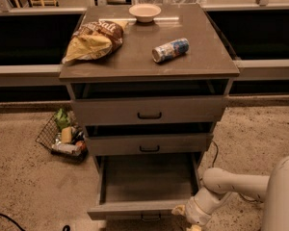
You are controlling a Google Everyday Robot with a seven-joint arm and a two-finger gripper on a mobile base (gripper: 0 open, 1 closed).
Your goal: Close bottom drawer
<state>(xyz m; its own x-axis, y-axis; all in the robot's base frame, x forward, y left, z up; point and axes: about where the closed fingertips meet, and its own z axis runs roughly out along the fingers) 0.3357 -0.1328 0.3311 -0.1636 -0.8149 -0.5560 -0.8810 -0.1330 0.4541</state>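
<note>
The bottom drawer of the grey-brown cabinet is pulled far out, its wide shallow tray empty and its small dark handle just showing at the lower edge of the camera view. The middle drawer and top drawer stand slightly open above it. My gripper is at the end of the white arm, low at the right end of the bottom drawer's front panel, close against it. Only the tip of one finger is cut off by the frame's lower edge.
On the cabinet top lie a chip bag, a white bowl and a can on its side. A wire basket of items sits on the floor to the left. My white arm fills the lower right.
</note>
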